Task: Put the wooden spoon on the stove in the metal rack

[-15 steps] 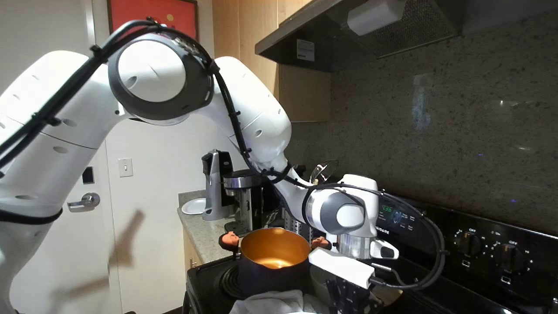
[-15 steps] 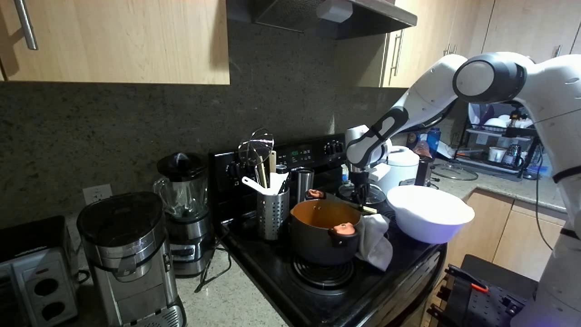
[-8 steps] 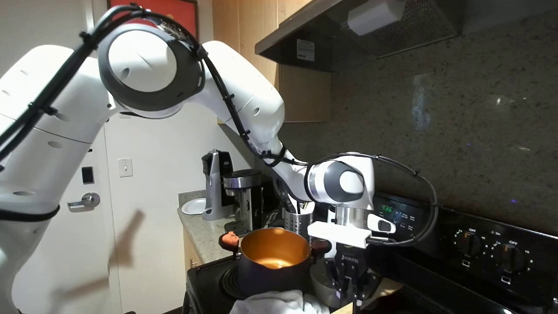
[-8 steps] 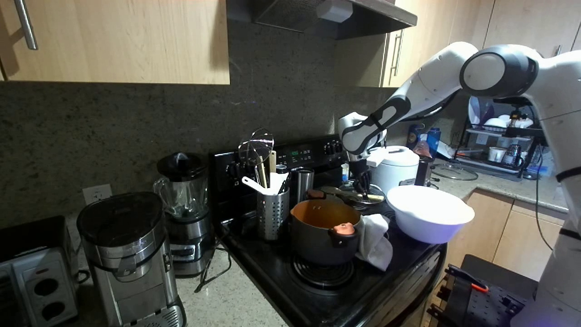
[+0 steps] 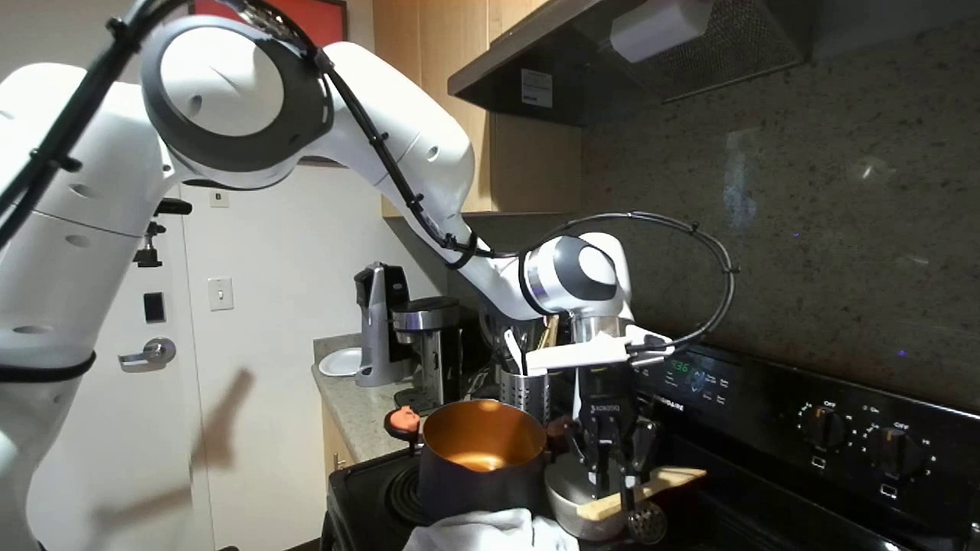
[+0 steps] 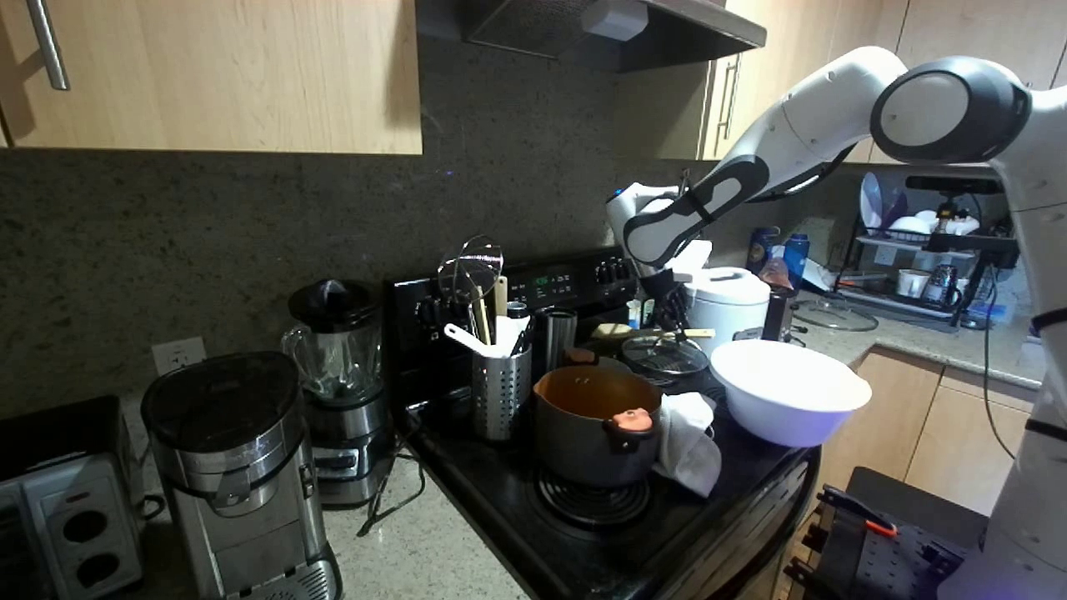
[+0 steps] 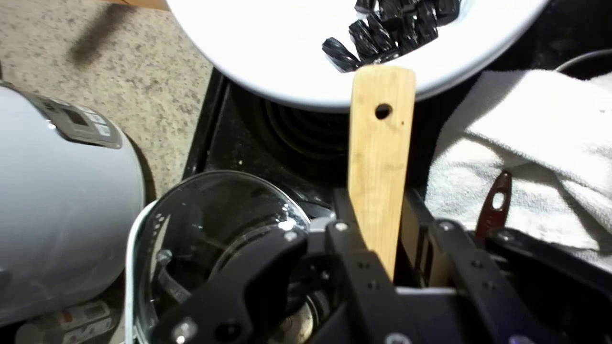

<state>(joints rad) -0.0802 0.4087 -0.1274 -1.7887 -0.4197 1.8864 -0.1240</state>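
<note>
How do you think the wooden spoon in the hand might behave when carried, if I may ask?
The wooden spoon is probably stiff, being straight, solid-looking wood. It should be fairly light, as it is slender. It may pivot if an end gets bumped, since it sticks out on both sides of the hand.

end effector (image 5: 615,496) downward, clamped

One held wooden spoon (image 7: 380,162), one metal utensil rack (image 6: 502,400), one stove (image 6: 508,492), one orange-lined pot (image 6: 596,450), one blender (image 6: 343,421), one towel (image 6: 690,446), two glass lids (image 6: 663,358) (image 6: 834,315)
</note>
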